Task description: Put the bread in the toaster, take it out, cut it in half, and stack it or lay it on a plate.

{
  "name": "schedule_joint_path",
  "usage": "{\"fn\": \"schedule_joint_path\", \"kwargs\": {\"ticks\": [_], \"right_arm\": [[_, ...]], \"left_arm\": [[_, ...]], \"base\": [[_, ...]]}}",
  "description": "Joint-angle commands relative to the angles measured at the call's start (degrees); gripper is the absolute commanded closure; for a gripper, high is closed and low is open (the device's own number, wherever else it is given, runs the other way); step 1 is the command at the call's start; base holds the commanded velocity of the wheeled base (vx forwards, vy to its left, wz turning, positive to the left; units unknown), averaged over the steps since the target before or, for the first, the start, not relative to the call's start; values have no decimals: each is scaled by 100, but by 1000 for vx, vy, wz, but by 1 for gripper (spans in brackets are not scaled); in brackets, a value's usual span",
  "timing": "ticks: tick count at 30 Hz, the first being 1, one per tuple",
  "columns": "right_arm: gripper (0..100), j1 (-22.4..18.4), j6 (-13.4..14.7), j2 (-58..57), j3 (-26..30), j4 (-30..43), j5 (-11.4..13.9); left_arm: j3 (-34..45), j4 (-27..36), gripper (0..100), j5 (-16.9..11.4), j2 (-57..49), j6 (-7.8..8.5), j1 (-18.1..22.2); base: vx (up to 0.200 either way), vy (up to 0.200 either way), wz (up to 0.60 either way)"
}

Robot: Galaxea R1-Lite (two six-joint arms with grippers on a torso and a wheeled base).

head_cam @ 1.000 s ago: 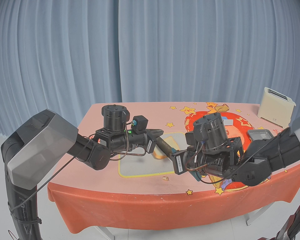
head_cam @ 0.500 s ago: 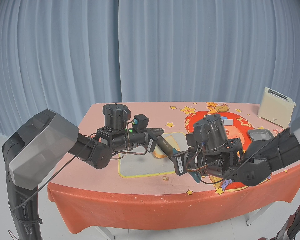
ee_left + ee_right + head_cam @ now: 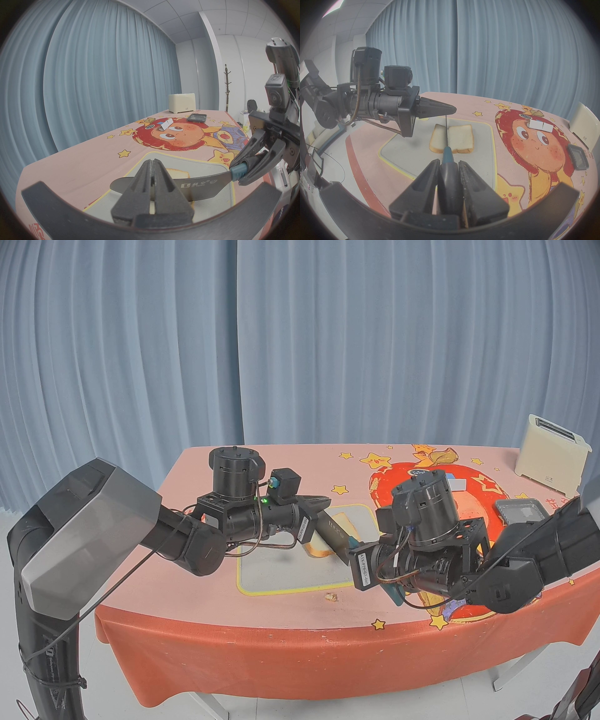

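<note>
A slice of bread [image 3: 453, 142] lies on the grey cutting mat [image 3: 281, 571] with a yellow border. A knife [image 3: 193, 187] stands edge-down across the middle of the slice. My right gripper [image 3: 448, 178] is shut on the knife's dark, teal-tipped handle, on the near side of the bread [image 3: 347, 524]. My left gripper [image 3: 152, 162] is shut, with its tips resting on the back of the blade near the knife's point, over the bread. In the head view, the left gripper [image 3: 322, 500] and the right gripper [image 3: 354, 555] meet over the mat, with the knife [image 3: 331, 532] between them.
The cream toaster [image 3: 553, 455] stands at the table's far right corner. In front of it sits a dark tray [image 3: 520, 510]. A small white card [image 3: 540, 125] lies on the cartoon face printed on the cloth. A crumb [image 3: 331, 597] sits near the front edge.
Both arms have shifted slightly to the right with the knife, and the right wrist has dropped a little. Both grippers stay shut.
</note>
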Motion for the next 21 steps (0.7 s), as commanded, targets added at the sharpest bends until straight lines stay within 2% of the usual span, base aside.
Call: {"fn": "schedule_joint_path", "kwargs": {"ticks": [1, 13, 21], "right_arm": [[100, -27, 2, 23, 99, 11, -1], [100, -36, -60, -38, -287, 117, -10], [100, -36, -16, 49, -24, 20, -1]], "left_arm": [[-62, 106, 100, 2, -98, -3, -14], [272, 62, 100, 19, -19, 24, 30], [61, 88, 100, 10, -81, 6, 30]], "base": [[0, 0, 0], [0, 0, 0], [0, 0, 0]]}}
